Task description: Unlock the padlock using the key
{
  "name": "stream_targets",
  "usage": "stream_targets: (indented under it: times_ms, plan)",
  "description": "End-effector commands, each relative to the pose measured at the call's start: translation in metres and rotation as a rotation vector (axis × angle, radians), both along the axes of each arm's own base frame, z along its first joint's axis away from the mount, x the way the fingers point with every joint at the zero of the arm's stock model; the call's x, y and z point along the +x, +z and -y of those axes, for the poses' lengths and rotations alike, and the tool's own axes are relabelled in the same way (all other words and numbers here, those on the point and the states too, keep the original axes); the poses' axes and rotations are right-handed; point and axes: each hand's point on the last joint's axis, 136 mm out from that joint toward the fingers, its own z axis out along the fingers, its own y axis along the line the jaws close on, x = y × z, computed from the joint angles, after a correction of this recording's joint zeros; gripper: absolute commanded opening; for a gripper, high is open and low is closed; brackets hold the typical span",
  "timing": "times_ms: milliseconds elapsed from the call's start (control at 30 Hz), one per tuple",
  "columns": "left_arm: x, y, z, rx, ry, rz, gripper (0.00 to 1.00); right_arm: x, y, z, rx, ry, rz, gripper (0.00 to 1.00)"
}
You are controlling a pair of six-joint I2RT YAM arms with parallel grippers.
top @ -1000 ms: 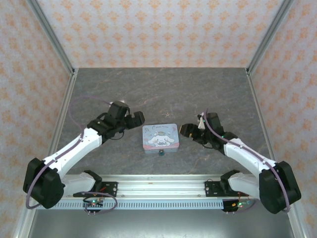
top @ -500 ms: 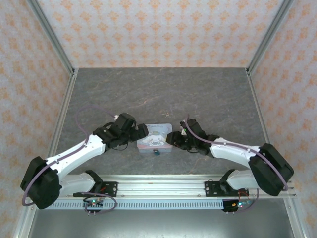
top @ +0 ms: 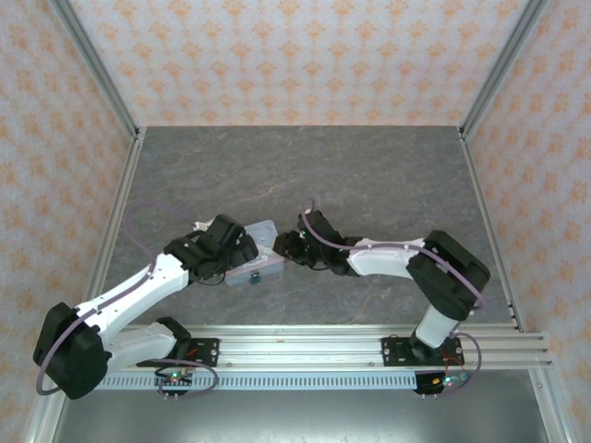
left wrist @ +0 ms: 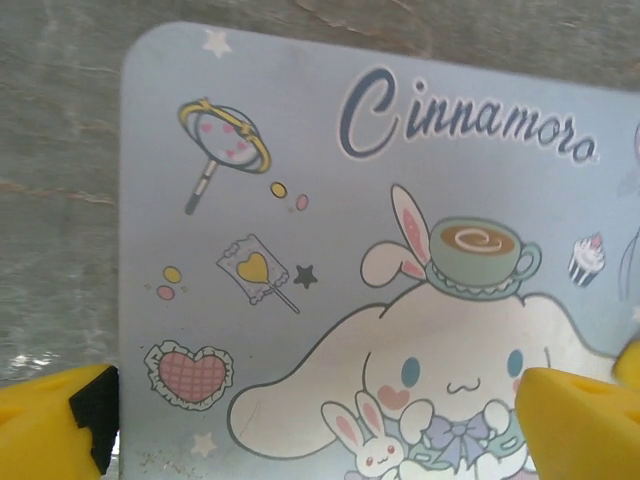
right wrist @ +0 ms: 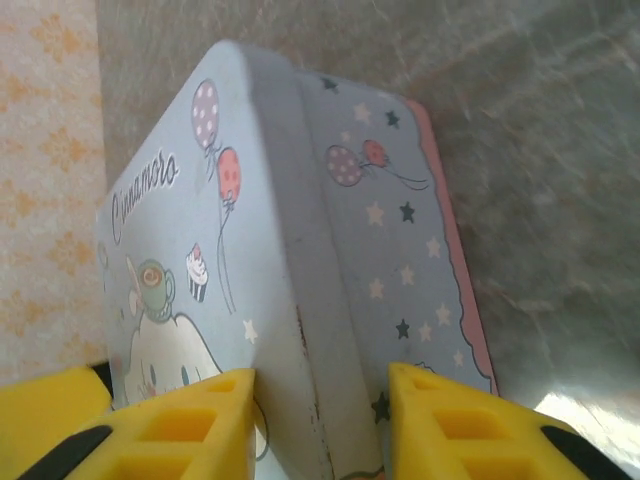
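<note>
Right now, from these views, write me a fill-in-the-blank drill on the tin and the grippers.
The right gripper is closed on the ____.
The left gripper hangs over the tin's lid with jaws ____.
The tin sits ____, not tilted on the table.
The padlock sits on the tin's side facing the arms' ____.
Missing: tin; open; flat; bases.

padlock (top: pixel 254 277) | tiny, dark — blue-green tint | at the near edge of the tin box (top: pixel 265 240)

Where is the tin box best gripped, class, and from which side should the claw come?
Probably the thin right edge of the tin box, coming from the right: the lid is too broad to span, but this edge fits inside the right claw.
</note>
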Motion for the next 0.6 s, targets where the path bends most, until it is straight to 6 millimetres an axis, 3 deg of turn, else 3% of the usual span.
stream_targets:
  times_ms: [0,133,233,400,567]
  plan:
    - [0.015,0.007,0.006,-0.02,-0.008,0.031,1.0,0.011,0.009,-0.025,0.053,-0.016,0.002,0.35]
    - [0.031,0.006,0.001,-0.009,0.0,0.042,1.0,0.029,0.021,-0.025,-0.01,-0.025,0.053,0.45]
    - [0.043,0.006,0.0,-0.004,-0.002,0.05,1.0,0.043,0.035,-0.01,-0.032,-0.058,0.077,0.57]
    - [0.06,0.007,0.005,-0.008,-0.018,0.061,1.0,0.07,0.056,0.04,-0.082,-0.162,0.117,0.66]
    - [0.07,0.005,0.012,-0.025,-0.03,0.064,1.0,0.092,0.056,0.101,-0.416,-0.196,0.17,0.66]
